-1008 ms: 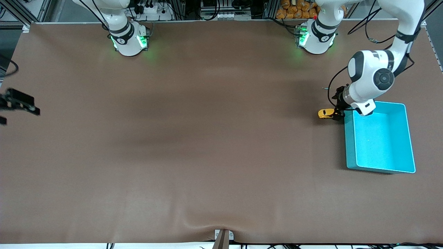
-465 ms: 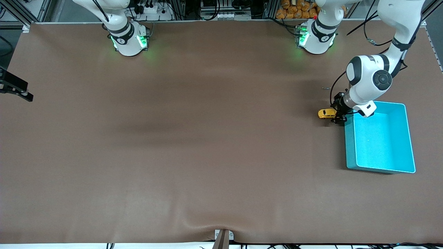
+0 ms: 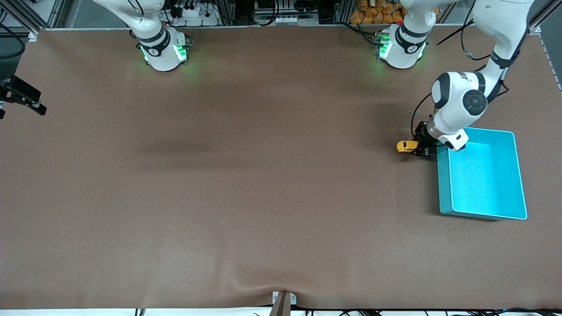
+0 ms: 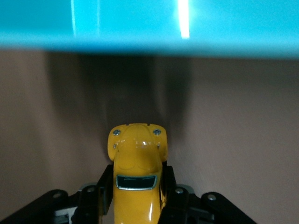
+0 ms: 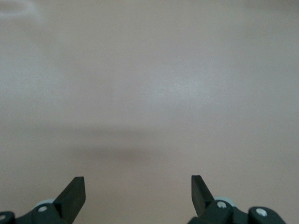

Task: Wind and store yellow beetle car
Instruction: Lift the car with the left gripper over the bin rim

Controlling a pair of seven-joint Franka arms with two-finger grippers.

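Looking at the left gripper (image 3: 417, 147), you see it has just closed on the yellow beetle car (image 3: 406, 146), which a second ago sat free between open fingers. The car has slid a little toward 9 o'clock, away from the turquoise bin (image 3: 521, 175) beside it, so the winding pull seems begun. Its rear is hidden between the fingers (image 4: 100, 186). The right gripper (image 5: 138, 193) waits wide open and empty over bare table (image 3: 246, 184).
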